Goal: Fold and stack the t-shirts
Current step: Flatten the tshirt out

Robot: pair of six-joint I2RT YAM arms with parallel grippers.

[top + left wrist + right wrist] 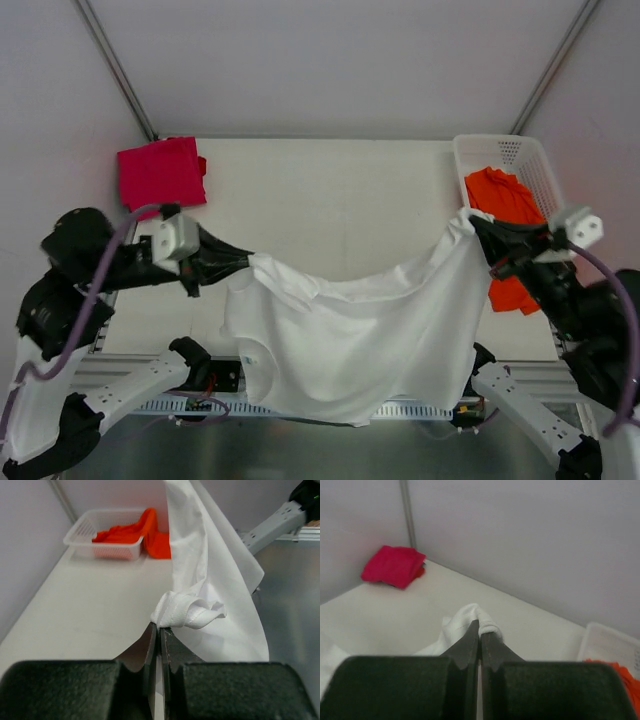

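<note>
1. Left wrist view is showing the left gripper (160,628) pinching a bunched corner of the white t-shirt (215,570). Its jaws are pressing almost together on the cloth. The roll of fabric is sitting just past the tips, so the hold is looking shallow.
2. Opposite it, the right gripper (480,625) is clamping another bunched edge of the same shirt just as narrowly, with a small wad poking out above its tips.
3. Between the two, the shirt is hanging as a sagging sheet over the near part of the table (330,200), and its lower hem is drooping past the near edge toward the arm bases.
4. Judging by this, the arms are spreading the shirt so it can be laid flat before folding. They should be drawing apart only until the top edge is running straight, since a harder pull is risking cloth slipping from those shallow pinches.
5. Both arms should be carrying the shirt farther onto the table and lowering at an even rate, so the hem is landing on the surface rather than trailing off the edge.
6. Farther out, the magenta-red t-shirt (160,172) is lying folded at the far left corner, well apart from the work. The orange t-shirt (505,195) is spilling over the basket (530,152) rim just beside the right gripper, so that arm should be steering clear of it.
</note>
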